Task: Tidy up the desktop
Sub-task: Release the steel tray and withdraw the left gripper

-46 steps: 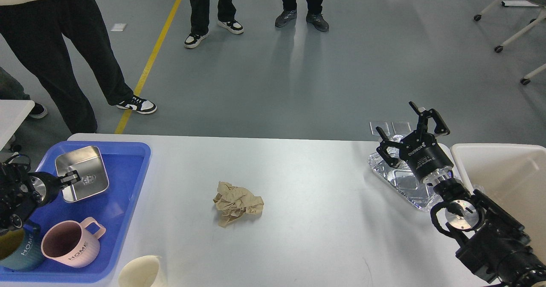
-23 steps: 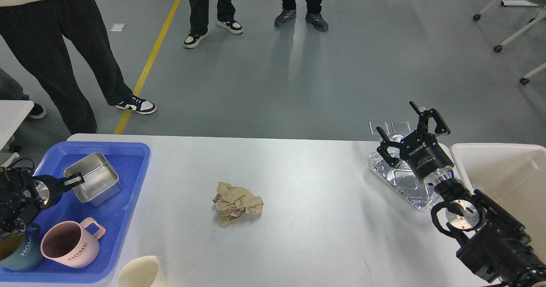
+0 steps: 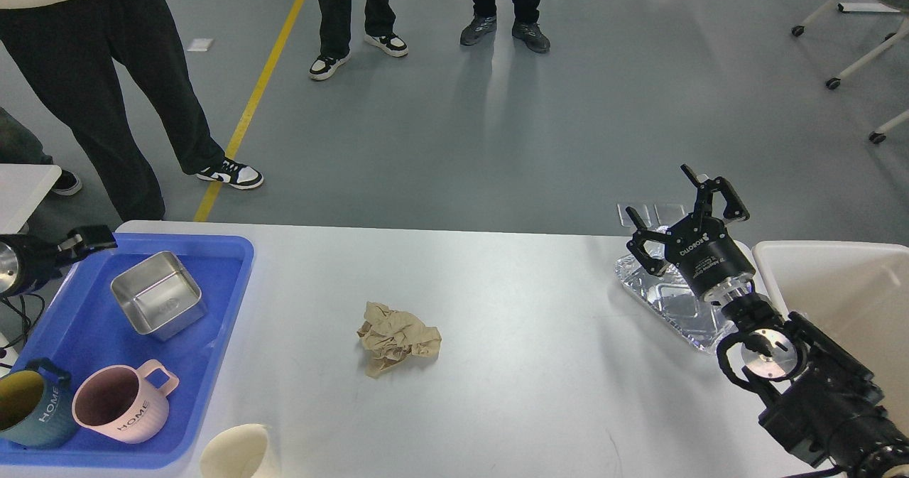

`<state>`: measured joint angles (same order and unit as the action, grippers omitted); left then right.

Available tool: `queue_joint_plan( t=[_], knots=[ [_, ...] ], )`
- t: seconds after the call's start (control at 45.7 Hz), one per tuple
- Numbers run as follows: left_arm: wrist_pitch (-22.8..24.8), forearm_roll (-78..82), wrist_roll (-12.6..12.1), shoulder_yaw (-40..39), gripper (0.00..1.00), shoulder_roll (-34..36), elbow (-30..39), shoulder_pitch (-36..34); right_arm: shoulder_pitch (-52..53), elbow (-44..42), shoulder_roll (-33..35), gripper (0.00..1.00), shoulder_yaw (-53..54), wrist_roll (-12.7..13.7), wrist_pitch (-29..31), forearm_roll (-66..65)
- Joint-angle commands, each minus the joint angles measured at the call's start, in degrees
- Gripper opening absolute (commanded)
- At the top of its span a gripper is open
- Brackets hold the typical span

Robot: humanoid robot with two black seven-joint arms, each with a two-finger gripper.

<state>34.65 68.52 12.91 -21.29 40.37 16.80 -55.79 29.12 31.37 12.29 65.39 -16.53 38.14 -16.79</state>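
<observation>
The desktop (image 3: 511, 364) is a wide white-grey tabletop. A crumpled brown paper ball (image 3: 398, 337) lies at its middle. A clear plastic tray (image 3: 667, 304) lies at the right end. My right gripper (image 3: 660, 194) is open and empty, hovering well above that tray's level. My left gripper (image 3: 91, 237) is at the far left, above the back left corner of the blue tray (image 3: 227, 279). It holds nothing, and its fingers are too small to tell apart. A square steel tin (image 3: 158, 302) sits in the blue tray.
A pink mug (image 3: 121, 410) and a teal mug (image 3: 32, 407) stand in the blue tray's front. A cream cup (image 3: 234, 453) sits at the desktop's front edge. A white bin (image 3: 845, 300) stands at the right. People stand beyond the far edge.
My left gripper let go of the steel tin, which now rests flat in the blue tray, and drew back up and left. My right gripper has barely moved.
</observation>
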Motion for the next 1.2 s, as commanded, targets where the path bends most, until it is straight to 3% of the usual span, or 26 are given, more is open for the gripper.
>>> queue_joint_plan(
  t=[0.0,0.153,0.328,0.503,0.809,1.181],
  knots=[
    [6.7,-9.6,1.1,0.0,0.95,4.0,0.3,-8.1,0.0,0.0,-0.1,1.0,0.0,0.0,-0.1,0.0],
    [12.4,-19.0,0.5,0.1,0.96,5.8,0.3,-15.0,0.2,0.0,-0.1,1.0,0.0,0.0,-0.1,0.0],
    [12.8,-23.9,0.8,-0.8,0.96,4.9,0.3,-17.5,0.2,0.0,-0.1,1.0,0.0,0.0,-0.2,0.0],
    [11.8,-37.5,1.0,-0.5,0.96,-0.7,0.3,-16.5,0.1,0.0,0.2,1.0,0.0,0.0,-0.2,0.0],
    [9.5,-54.4,1.6,-2.5,0.96,-16.8,-0.3,-6.0,0.2,0.0,0.4,1.0,0.1,-0.1,-0.2,0.0],
    [4.7,-60.5,1.4,-21.5,0.97,-32.4,-0.6,8.5,0.4,-0.7,0.9,1.0,0.1,0.0,-0.3,0.0]
  ],
)
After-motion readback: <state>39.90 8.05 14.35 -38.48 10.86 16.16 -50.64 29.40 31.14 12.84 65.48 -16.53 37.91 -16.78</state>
